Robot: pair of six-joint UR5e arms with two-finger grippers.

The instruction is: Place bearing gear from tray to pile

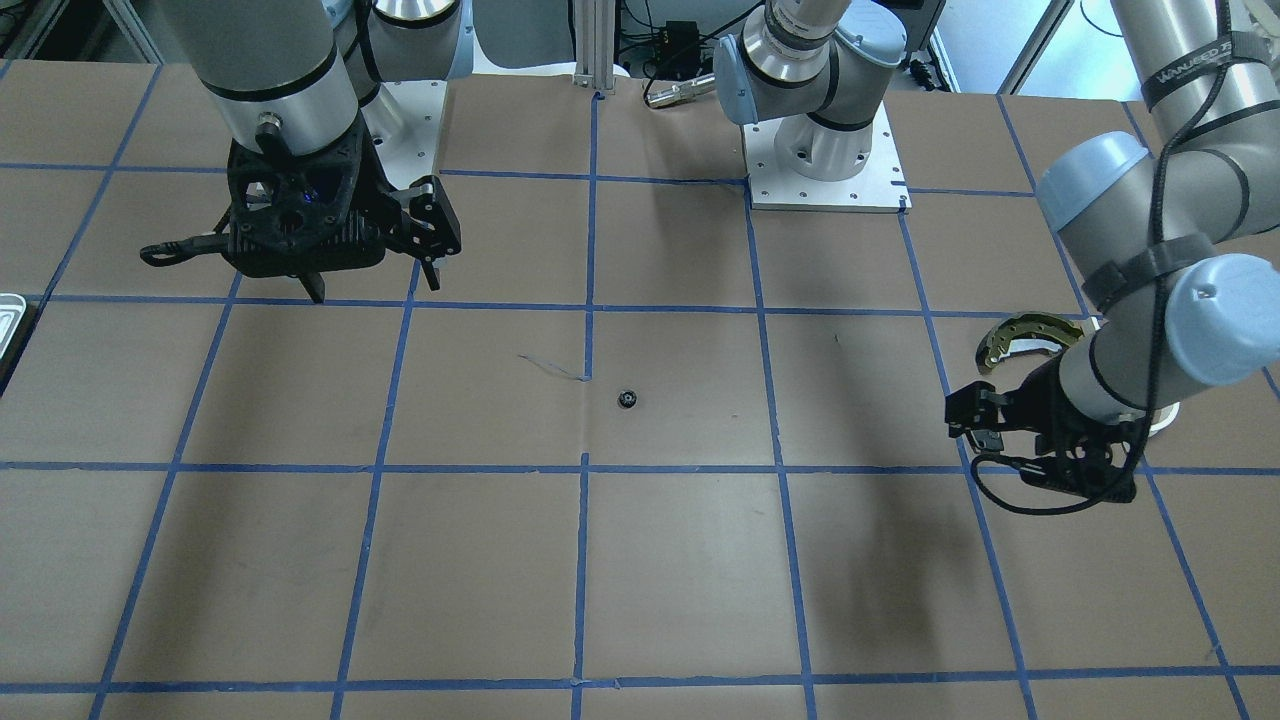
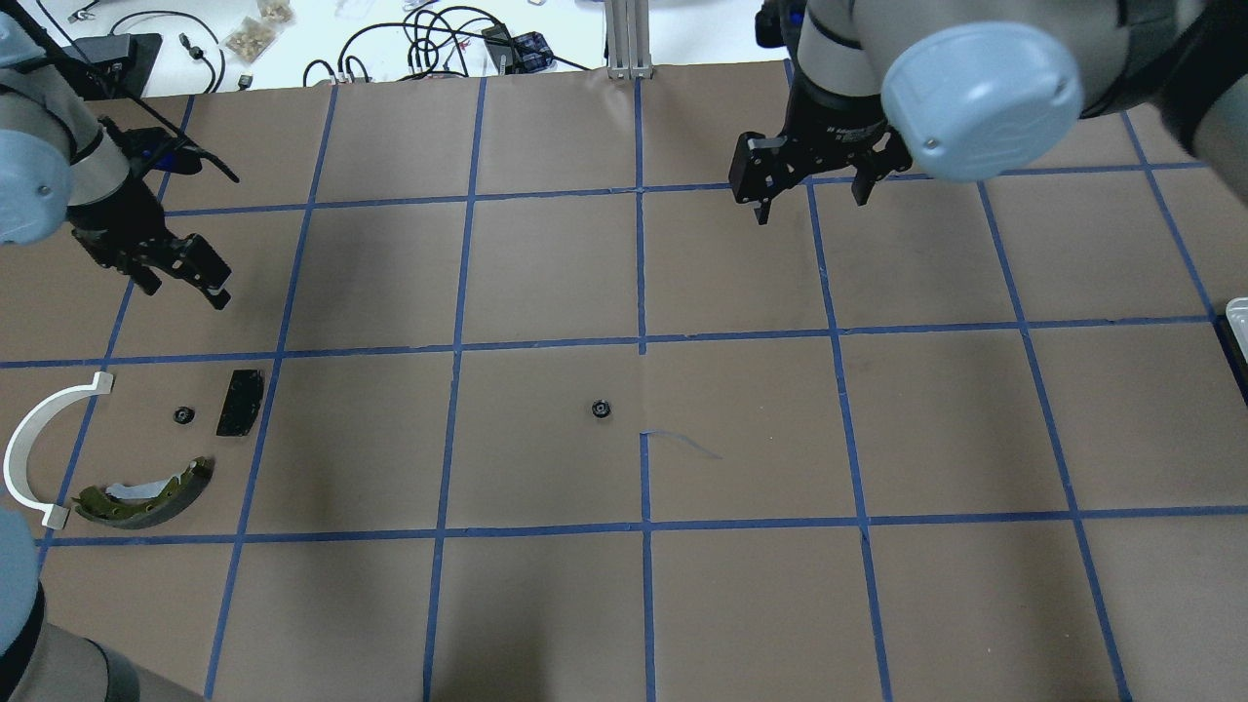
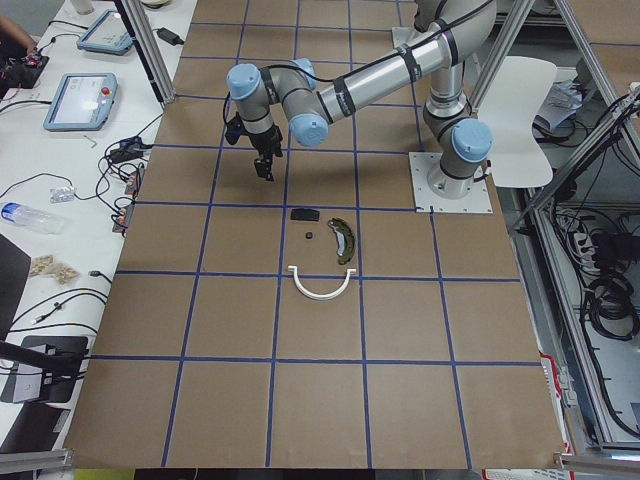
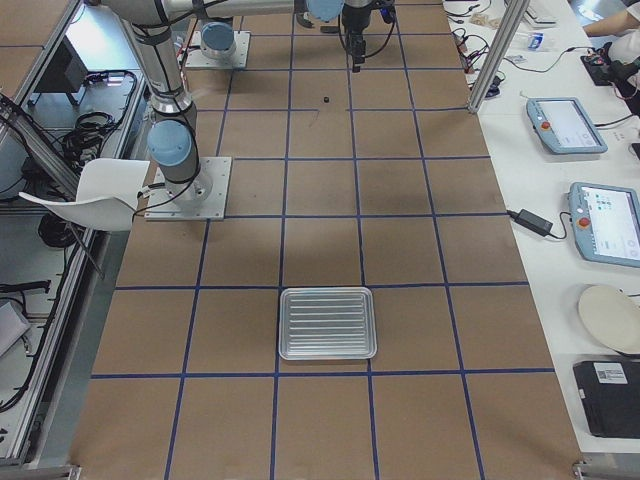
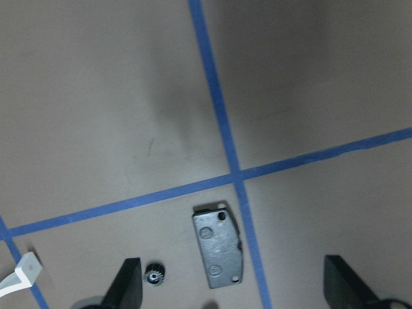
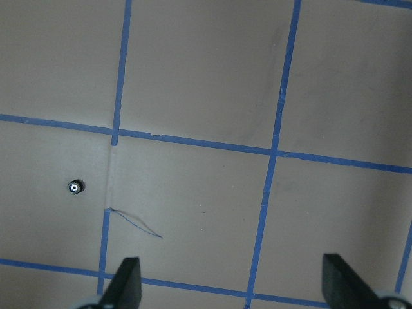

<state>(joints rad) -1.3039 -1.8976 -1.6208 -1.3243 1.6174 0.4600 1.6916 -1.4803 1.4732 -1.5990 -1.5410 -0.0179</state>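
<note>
One small black bearing gear [image 2: 602,409] lies alone on the brown table near its middle, also in the right wrist view [image 6: 76,187]. A second gear [image 2: 183,415] lies in the pile, beside the black brake pad [image 2: 240,402], the olive-gold brake shoe [image 2: 146,495] and the white arc strip [image 2: 39,448]. My left gripper [image 2: 185,291] is open and empty, above the table just beyond the pile. My right gripper [image 2: 811,207] is open and empty, far beyond and to the right of the lone gear. The silvery tray [image 4: 327,322] is empty at the table's right end.
The table is covered with brown paper marked by a blue tape grid. Only the tray's edge [image 2: 1238,322] shows in the overhead view. Cables and small items lie past the far table edge [image 2: 439,44].
</note>
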